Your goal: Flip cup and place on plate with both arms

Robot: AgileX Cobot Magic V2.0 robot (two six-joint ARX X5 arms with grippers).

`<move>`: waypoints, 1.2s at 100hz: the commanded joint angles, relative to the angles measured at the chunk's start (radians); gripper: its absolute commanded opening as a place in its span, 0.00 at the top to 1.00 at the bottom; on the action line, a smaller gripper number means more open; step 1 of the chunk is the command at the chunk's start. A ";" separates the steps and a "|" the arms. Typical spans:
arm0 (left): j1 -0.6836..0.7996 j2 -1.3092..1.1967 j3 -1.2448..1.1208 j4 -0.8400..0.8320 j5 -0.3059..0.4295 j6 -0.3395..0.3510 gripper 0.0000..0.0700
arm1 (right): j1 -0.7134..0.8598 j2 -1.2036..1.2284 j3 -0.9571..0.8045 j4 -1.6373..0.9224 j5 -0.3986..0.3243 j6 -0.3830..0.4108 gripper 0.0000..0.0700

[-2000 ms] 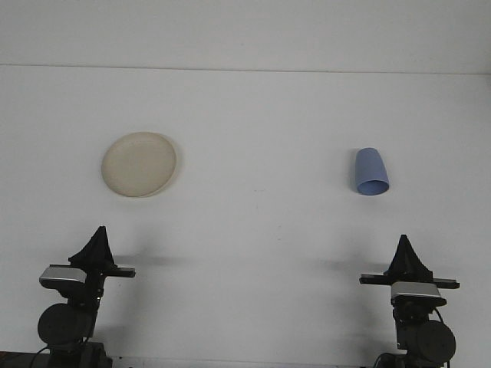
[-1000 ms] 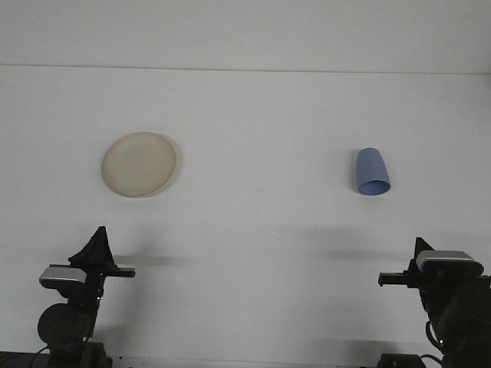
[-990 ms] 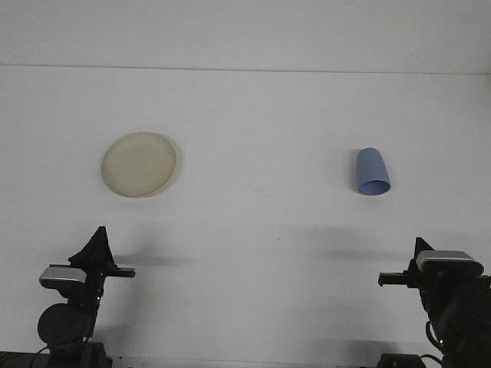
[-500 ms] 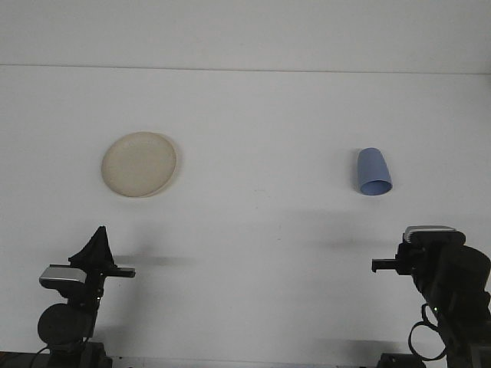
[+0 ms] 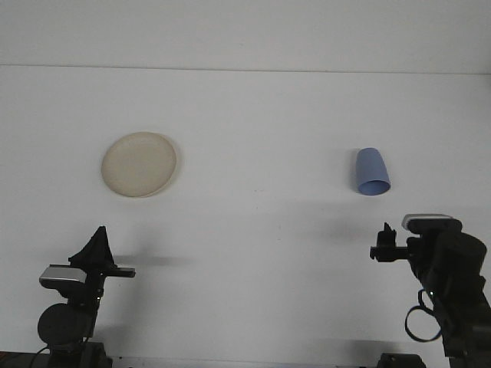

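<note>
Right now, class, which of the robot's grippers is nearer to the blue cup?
Right. The right gripper sits just below the blue cup; the left gripper is far across the table, below the plate.

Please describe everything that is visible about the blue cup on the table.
The blue cup is a plain, matte tumbler without a handle, plastic by its look. It is tapered: the far end is narrower, the near end wider. It lies on its side. It rests on the white table, on the right side, far from the plate. Nothing touches it; the right gripper is nearer the camera, apart from it.
</note>
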 commanded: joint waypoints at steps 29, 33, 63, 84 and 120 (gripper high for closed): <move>0.001 -0.001 -0.019 0.010 0.002 0.008 0.98 | -0.048 0.191 -0.163 0.423 0.006 -0.001 0.25; 0.001 -0.001 -0.019 0.010 0.001 0.008 0.98 | -0.060 0.214 -0.185 0.469 0.006 -0.001 0.25; 0.001 -0.001 -0.019 0.010 0.002 0.008 0.98 | -0.114 0.424 -0.256 0.744 -0.013 -0.020 0.25; 0.001 -0.001 -0.019 0.010 0.001 0.008 0.98 | -0.133 0.574 -0.256 0.913 -0.037 -0.024 0.25; 0.001 -0.001 -0.019 0.010 0.001 0.008 0.98 | -0.151 0.813 -0.208 1.132 -0.094 -0.054 0.25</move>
